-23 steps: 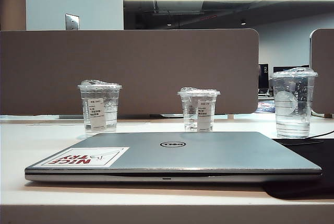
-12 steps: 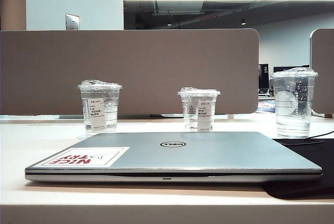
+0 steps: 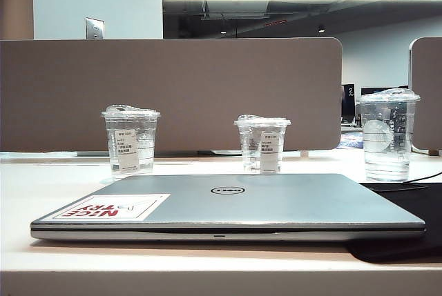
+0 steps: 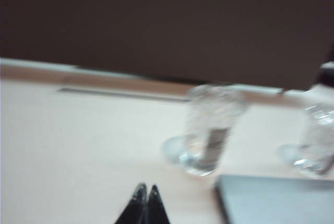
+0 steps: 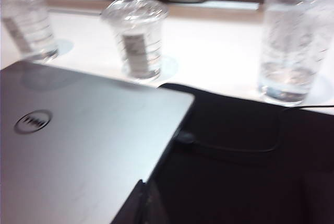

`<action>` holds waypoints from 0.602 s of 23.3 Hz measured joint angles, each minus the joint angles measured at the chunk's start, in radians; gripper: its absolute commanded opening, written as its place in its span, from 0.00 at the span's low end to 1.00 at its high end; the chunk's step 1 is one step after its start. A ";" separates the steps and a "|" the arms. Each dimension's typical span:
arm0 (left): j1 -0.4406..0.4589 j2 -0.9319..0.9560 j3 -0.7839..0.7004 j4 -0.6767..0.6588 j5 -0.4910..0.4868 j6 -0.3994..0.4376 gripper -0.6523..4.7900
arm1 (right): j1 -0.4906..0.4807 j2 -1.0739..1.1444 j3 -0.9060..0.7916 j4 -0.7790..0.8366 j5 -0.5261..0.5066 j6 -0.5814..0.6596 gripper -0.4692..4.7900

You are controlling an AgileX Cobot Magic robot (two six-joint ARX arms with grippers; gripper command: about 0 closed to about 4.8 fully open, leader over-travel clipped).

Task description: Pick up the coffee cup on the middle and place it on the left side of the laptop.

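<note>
Nearest us in the exterior view, the closed laptop (image 3: 228, 206) lies on the worktop (image 3: 41, 185), showing a Dell logo and a corner sticker (image 3: 110, 208) with red lettering we cannot read reliably. Compared with a second ago the whole scene sits a touch further left; nothing else has changed. Only the wrist views show the arms: the left end effector (image 4: 146, 205) is clenched above bare worktop, and the right end effector (image 5: 142, 203), also clenched, hovers over the laptop's edge beside a black mat (image 5: 250, 161). Behind the laptop stands the coffee cup (image 3: 262, 143), middle, label straight; its twin (image 3: 130, 140) stands left, a taller cup (image 3: 388, 134) right.
</note>
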 measured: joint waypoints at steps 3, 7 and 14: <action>-0.001 0.002 0.006 0.089 0.080 -0.070 0.11 | 0.046 0.004 0.000 0.000 -0.001 0.000 0.08; -0.043 0.163 0.078 0.200 0.114 -0.085 0.11 | 0.062 0.004 0.000 0.000 0.000 0.000 0.08; -0.222 0.845 0.250 0.565 0.241 0.087 0.42 | 0.062 0.004 0.000 0.000 0.000 0.000 0.08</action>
